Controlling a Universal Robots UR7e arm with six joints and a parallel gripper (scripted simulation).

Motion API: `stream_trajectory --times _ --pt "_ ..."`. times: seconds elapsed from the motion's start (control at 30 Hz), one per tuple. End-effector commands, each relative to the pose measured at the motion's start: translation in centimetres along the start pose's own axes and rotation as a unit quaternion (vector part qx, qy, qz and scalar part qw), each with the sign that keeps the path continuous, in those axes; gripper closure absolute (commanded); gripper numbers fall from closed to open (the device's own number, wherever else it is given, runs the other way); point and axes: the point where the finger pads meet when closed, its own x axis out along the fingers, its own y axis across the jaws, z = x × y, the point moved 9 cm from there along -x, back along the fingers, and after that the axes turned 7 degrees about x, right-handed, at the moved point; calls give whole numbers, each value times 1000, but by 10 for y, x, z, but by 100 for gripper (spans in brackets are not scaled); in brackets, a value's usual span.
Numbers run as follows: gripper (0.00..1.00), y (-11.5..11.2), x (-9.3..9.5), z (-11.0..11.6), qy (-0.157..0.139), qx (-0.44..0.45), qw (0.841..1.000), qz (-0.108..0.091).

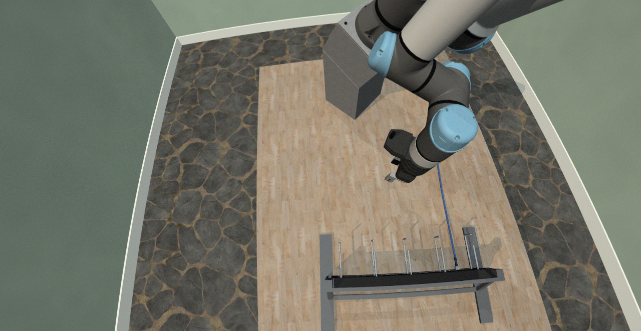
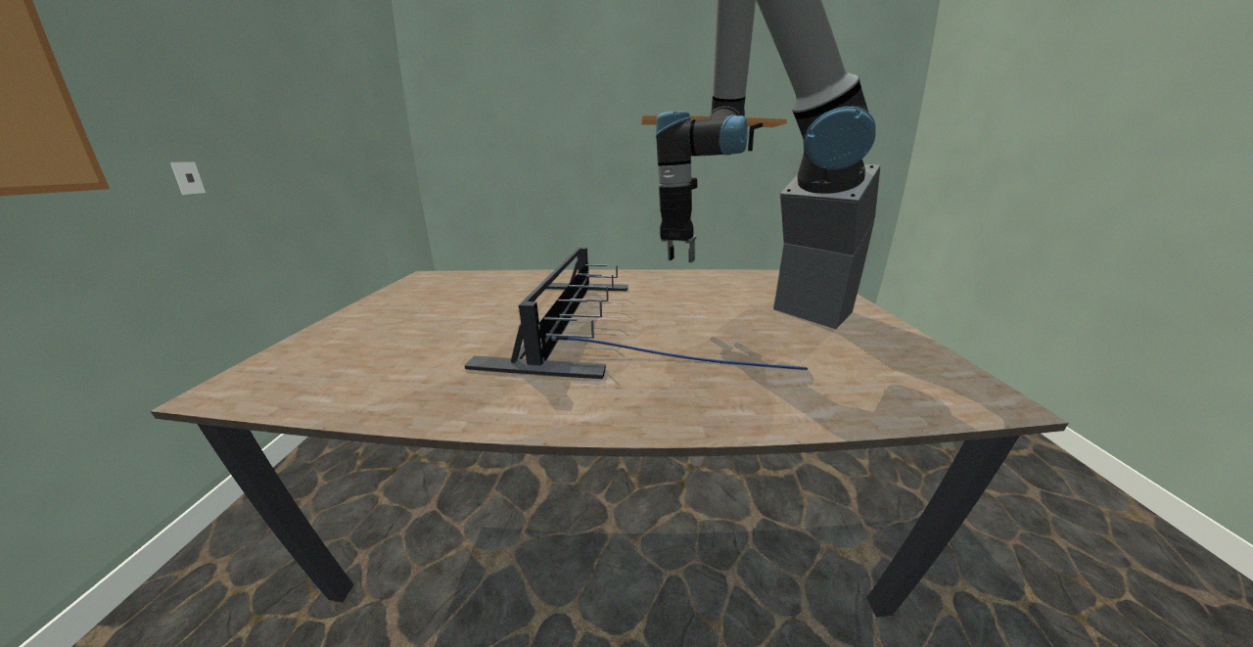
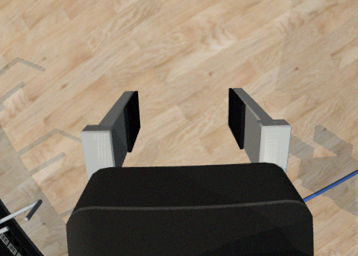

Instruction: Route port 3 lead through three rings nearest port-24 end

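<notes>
The rack with its patch panel (image 1: 403, 280) (image 2: 532, 334) stands upright, its front toward the robot base. The blue lead (image 1: 445, 212) (image 2: 701, 360) (image 3: 332, 186) leaves the panel near its low-number end and runs toward the base, outside the three rings nearest port 24. Those rings (image 1: 340, 257) (image 1: 373, 257) (image 1: 407, 257) stand at the left in the top view. The lead's free end (image 2: 804, 368) shows low over the table in the exterior view; the arm hides it in the top view. My gripper (image 1: 392, 169) (image 2: 681, 253) (image 3: 183, 107) is open and empty, pointing down, above the table in front of the rack, beside the lead.
The rack's feet (image 1: 326, 257) (image 2: 560, 369) extend forward on the table (image 1: 291, 172) (image 2: 367, 397). Two more rings (image 1: 437, 253) (image 1: 468, 250) stand on either side of the lead's plug. The robot's pedestal (image 1: 345, 77) (image 2: 816, 270) stands opposite the rack.
</notes>
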Motion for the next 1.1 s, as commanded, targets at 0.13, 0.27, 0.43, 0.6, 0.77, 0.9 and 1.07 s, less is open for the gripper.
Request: stream_trajectory --times 0.13,0.27,0.43,0.6,0.77,0.9,1.07 --pt "0 17 10 -4 -27 -82 996 -14" --pt "0 22 12 -5 -33 -101 994 -16" --pt "0 25 13 -5 -37 -113 993 -18" --pt "0 27 13 -5 -39 -120 992 -20" --pt "0 28 14 -5 -40 -124 991 -20" --pt "0 28 14 -5 -40 -124 991 -20" --pt "100 27 13 -5 -40 -125 991 -22"
